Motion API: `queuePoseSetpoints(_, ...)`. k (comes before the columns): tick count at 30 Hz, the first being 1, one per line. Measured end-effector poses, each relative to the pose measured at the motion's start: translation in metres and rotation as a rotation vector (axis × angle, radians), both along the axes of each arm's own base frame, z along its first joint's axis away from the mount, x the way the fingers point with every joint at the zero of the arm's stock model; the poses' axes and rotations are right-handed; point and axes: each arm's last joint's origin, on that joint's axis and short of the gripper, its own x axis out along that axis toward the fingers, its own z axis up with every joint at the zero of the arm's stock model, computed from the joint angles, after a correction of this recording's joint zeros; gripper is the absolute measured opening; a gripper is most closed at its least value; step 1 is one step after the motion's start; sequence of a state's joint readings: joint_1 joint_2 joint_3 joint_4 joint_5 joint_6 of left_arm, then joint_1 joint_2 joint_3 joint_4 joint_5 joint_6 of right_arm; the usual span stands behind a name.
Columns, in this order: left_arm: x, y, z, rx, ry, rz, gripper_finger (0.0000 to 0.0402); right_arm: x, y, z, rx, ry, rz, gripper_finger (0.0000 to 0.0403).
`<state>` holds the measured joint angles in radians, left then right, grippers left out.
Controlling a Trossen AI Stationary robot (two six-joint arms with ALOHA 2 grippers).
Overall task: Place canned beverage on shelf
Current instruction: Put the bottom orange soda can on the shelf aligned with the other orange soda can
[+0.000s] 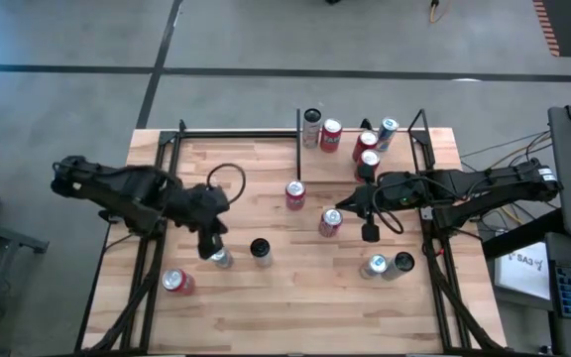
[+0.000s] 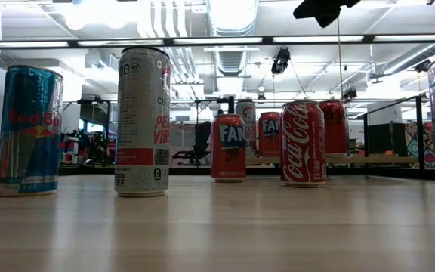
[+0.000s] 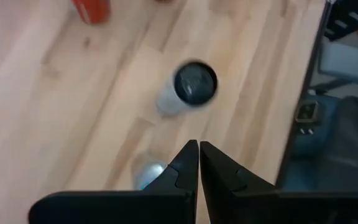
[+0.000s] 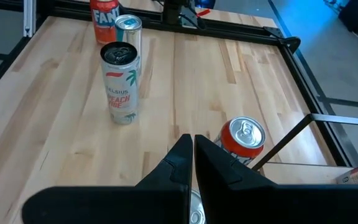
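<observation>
The shelf [image 1: 404, 159], a light-wood board with black rods and posts, is at the table's far right; several cans [image 1: 331, 134] stand on it. My left gripper [image 1: 212, 244] is shut and empty, hovering over a blue-silver Red Bull can [image 1: 221, 260], whose top [image 3: 149, 174] shows under the fingertips [image 3: 199, 149]. The can's top [image 2: 29, 68] is bare in the low view. My right gripper [image 1: 345, 210] is shut and empty above a red Coca-Cola can [image 1: 330, 222], which also shows in the low view [image 2: 303, 143]. The fingertips [image 4: 193, 142] touch nothing.
Standing on the tabletop are a white Celsius can [image 1: 261, 250], a red Fanta can [image 1: 295, 194], another red can [image 1: 176, 283] near the left front, and two cans [image 1: 375, 266] at the right front. Black frame rods [image 1: 167, 169] edge the table.
</observation>
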<state>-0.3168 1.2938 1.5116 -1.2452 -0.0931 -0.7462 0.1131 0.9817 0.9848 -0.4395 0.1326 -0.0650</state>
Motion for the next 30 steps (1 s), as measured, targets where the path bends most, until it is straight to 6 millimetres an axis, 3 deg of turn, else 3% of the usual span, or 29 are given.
queuePoseSetpoints(11, -0.013, -0.035, -0.008, -0.025, 0.101, -0.057, 0.0003, 0.000, 0.000, 0.000, 0.010, -0.001, -0.006, 0.0009)
queuePoseSetpoints(18, -0.016, -0.047, -0.019, 0.011, 0.207, -0.063, 0.0043, 0.000, 0.000, 0.000, 0.013, -0.003, -0.006, 0.0009)
queuePoseSetpoints(23, -0.017, -0.061, -0.029, -0.003, 0.314, -0.067, 0.0102, 0.000, 0.000, 0.000, 0.013, -0.003, -0.006, 0.0009)
queuePoseSetpoints(30, -0.017, -0.084, -0.056, 0.080, 0.554, -0.042, 0.0241, 0.000, 0.000, -0.001, 0.009, 0.013, -0.004, 0.0009)
